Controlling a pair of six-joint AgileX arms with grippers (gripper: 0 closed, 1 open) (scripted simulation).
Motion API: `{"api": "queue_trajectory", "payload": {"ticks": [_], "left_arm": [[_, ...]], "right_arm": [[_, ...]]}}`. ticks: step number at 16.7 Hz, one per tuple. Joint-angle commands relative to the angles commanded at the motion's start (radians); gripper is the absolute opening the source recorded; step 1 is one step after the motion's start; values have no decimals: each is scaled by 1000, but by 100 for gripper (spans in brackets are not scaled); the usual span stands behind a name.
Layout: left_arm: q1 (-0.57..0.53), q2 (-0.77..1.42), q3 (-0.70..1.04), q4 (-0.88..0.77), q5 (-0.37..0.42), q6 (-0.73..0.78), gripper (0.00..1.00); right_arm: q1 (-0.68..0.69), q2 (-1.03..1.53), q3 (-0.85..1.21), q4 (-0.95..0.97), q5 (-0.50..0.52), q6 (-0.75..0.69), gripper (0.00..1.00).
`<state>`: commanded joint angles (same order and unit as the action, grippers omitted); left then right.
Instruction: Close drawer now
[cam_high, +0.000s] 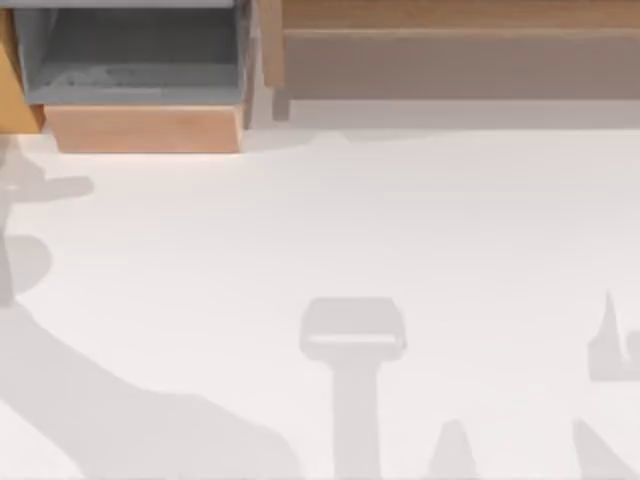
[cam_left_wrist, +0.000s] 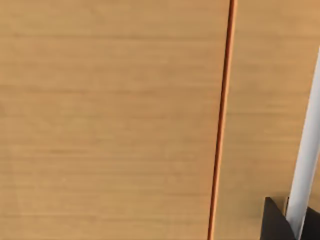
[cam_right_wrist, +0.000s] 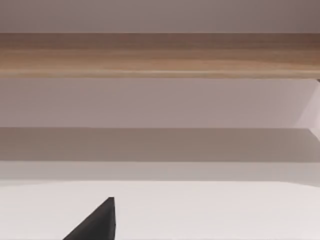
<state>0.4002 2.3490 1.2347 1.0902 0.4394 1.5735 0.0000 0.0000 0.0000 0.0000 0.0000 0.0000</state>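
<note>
Where the top view looks straight down, the largest item is the tabletop (cam_high: 400, 230), a flat, matte, off-white surface crossed by soft grey shadows of the arms. Along its far edge, right of centre, runs the wooden ledge (cam_high: 450, 15), a long light-wood strip with a wide brown-grey recess below it, its length lying left to right; the right wrist view shows the same ledge (cam_right_wrist: 160, 55) face-on as a grained wood band above a shaded recess and pale ground. At the far left corner sits the drawer (cam_high: 145, 128), boxy, pulled out towards the near side: a flat light-orange wood front board facing the near edge, thin wood sides, and a dull grey interior with a faintly mottled floor. Its long axis runs left to right, and its direction of travel is near to far. It stands just beside the ledge's left end, separated by a narrow gap. The left wrist view adds a close wood-grain panel (cam_left_wrist: 110, 120), smooth and light orange, split by a thin darker seam, with a white bar (cam_left_wrist: 305, 165) at one edge. Smallest are the dark angular tips: the left gripper (cam_left_wrist: 277, 222) against that panel, and the right gripper (cam_right_wrist: 97, 222) over the pale tabletop facing the ledge; whether either set of jaws is open or closed cannot be told.
</note>
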Motion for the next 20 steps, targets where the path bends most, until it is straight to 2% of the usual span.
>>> {"api": "queue_trajectory", "payload": {"ticks": [5, 18, 20], "left_arm": [[-7, 12, 18, -15, -10, -3, 0], [-7, 12, 18, -15, -10, -3, 98], [-7, 12, 18, -15, -10, -3, 100]], "right_arm": [[0, 0, 0, 0, 0, 0, 100], [0, 0, 0, 0, 0, 0, 100], [0, 0, 0, 0, 0, 0, 100]]}}
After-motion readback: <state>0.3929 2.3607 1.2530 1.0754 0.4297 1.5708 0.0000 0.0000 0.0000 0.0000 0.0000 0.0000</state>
